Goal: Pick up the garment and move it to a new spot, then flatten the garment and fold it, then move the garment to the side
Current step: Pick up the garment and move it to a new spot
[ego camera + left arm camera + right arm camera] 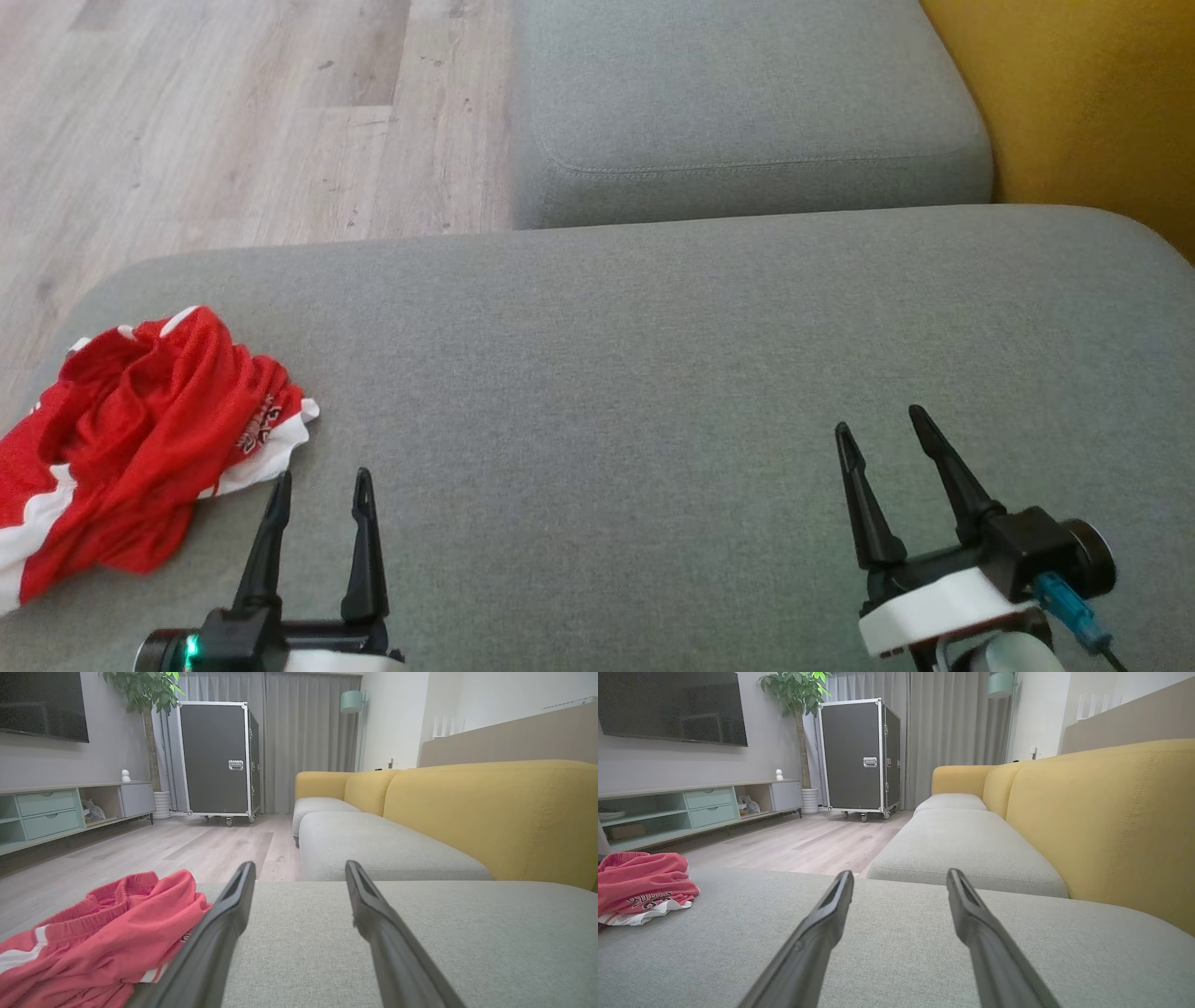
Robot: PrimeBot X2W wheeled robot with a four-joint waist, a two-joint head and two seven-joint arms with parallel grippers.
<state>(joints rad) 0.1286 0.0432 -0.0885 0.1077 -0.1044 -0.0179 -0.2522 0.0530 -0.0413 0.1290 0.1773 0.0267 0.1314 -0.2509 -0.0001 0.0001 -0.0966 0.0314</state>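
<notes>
Grey sofa seat (653,373) meets yellow backrest (1092,103) at right; pale wood floor (233,121) lies upper left; black wheeled case (215,756) fronts grey curtains (303,742).

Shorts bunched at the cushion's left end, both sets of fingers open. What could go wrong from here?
The shorts lie crumpled by the left end of the cushion, beside the floor; a sideways nudge from the left fingers might push them off.
The folds overlap, so a pinch may catch just one layer and lift a tangled bundle.
The right fingers hang far across the cushion, so a two-handed spread needs a long reach.
</notes>
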